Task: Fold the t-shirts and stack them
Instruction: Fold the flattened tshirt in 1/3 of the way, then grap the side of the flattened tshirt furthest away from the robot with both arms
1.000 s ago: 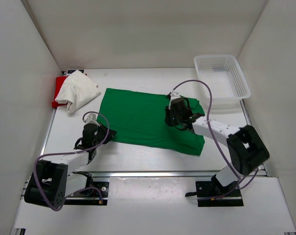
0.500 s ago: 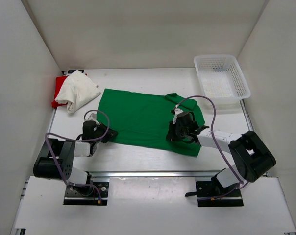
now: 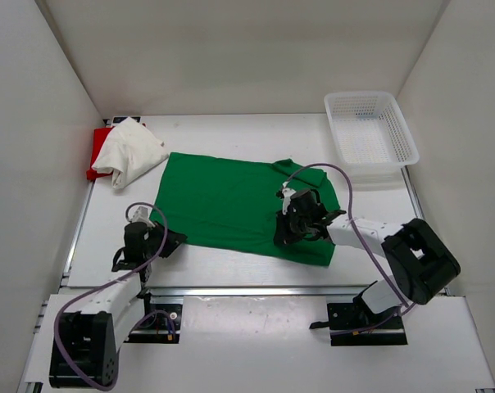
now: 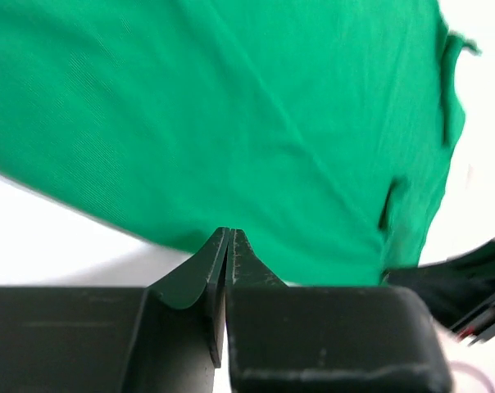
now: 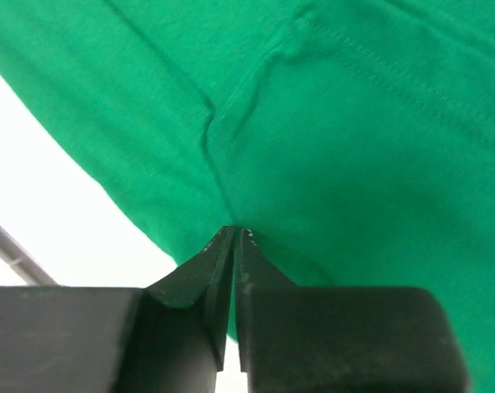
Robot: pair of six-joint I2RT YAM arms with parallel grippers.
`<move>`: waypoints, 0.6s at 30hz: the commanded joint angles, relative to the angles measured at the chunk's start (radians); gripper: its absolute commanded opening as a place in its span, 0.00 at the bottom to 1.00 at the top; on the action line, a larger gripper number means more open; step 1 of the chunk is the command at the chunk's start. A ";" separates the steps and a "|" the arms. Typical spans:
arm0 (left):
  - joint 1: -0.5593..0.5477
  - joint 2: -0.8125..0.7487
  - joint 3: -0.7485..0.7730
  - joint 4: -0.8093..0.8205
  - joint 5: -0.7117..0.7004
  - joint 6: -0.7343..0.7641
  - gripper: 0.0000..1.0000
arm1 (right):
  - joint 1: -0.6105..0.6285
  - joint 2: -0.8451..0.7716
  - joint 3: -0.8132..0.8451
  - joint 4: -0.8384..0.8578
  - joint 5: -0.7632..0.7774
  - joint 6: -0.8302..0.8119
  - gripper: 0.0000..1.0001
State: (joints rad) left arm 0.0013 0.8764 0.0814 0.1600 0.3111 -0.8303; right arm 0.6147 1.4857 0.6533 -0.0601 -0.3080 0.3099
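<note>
I count three shirts: one green shirt (image 3: 231, 196) spread at centre, one white shirt (image 3: 133, 151) heaped on one red shirt (image 3: 95, 151) at ten o'clock. One basket (image 3: 408, 141) sits at one o'clock. My left gripper (image 4: 229, 233) pinches the green shirt's near hem and my right gripper is on the cloth inward of it.

Green t-shirt (image 3: 223, 201): matt knit cloth. Basket (image 3: 367, 135): white plastic mesh.
</note>
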 commanded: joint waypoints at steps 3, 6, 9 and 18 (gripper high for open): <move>-0.176 0.002 0.137 -0.040 -0.088 -0.004 0.14 | -0.064 -0.160 0.017 -0.001 0.010 0.021 0.13; -0.237 0.056 0.246 0.001 -0.174 0.020 0.17 | -0.163 -0.222 -0.027 0.052 0.038 0.087 0.14; -0.241 0.205 0.317 0.102 -0.144 -0.009 0.17 | -0.281 -0.190 0.027 0.115 0.052 0.098 0.04; -0.277 0.453 0.451 0.182 -0.124 -0.004 0.15 | -0.506 0.096 0.262 0.170 0.224 0.067 0.12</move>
State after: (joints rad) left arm -0.2726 1.3113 0.5041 0.2951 0.1909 -0.8356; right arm 0.1551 1.5429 0.8623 0.0395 -0.1562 0.3752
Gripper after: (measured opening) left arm 0.156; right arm 0.087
